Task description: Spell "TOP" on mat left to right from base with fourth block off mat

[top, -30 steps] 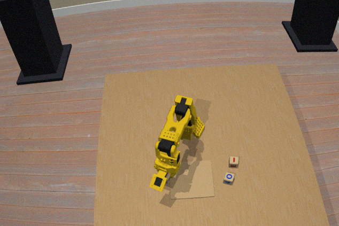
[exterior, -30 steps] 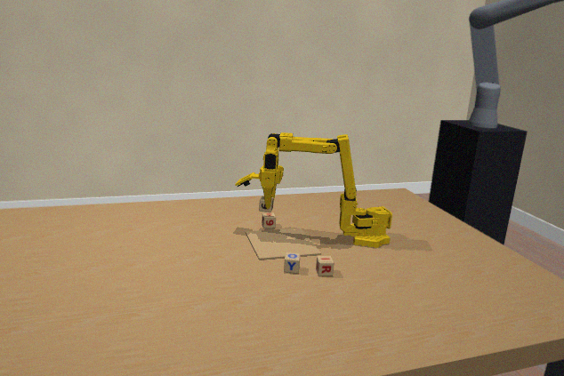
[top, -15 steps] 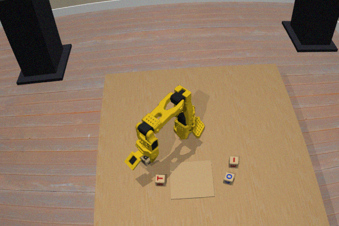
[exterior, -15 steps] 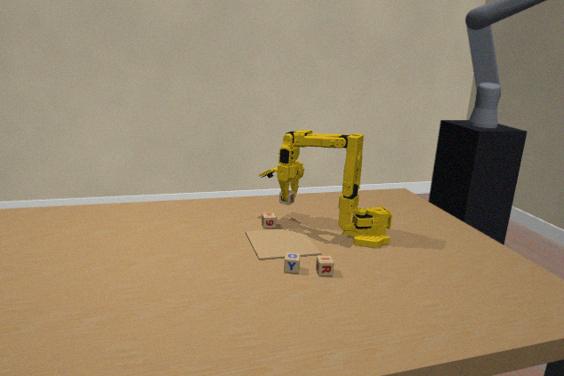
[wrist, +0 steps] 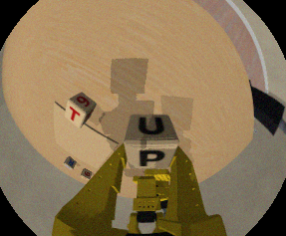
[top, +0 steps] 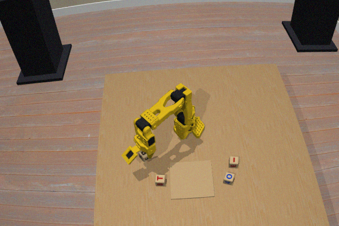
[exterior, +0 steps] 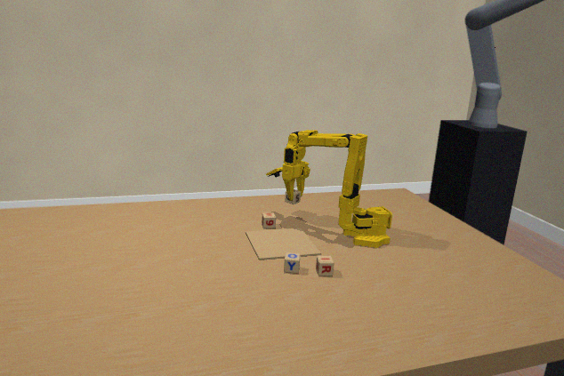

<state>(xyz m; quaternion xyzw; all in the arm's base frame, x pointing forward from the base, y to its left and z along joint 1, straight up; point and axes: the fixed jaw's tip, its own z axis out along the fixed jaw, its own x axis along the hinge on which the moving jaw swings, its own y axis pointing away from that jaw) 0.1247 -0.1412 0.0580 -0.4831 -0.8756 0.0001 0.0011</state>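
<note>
My gripper (top: 143,154) (exterior: 295,195) (wrist: 150,148) is shut on the P block (top: 143,156) (exterior: 293,197) (wrist: 150,157). It holds the block above the table, left of the mat in the top view. The wrist view shows its black P and U faces. The mat (top: 191,179) (exterior: 282,242) (wrist: 70,135) lies flat, with no block on it. The T block (top: 160,179) (exterior: 269,220) (wrist: 80,110) lies just off its left edge in the top view, red T up and turned sideways. The O block (top: 229,177) (exterior: 292,263) lies off the opposite edge, blue O up.
The fourth block (top: 233,161) (exterior: 325,266), red I up, lies off the mat near the O block, closer to the robot's base. The arm's shadow falls on the table (top: 246,124) between the base and the T block.
</note>
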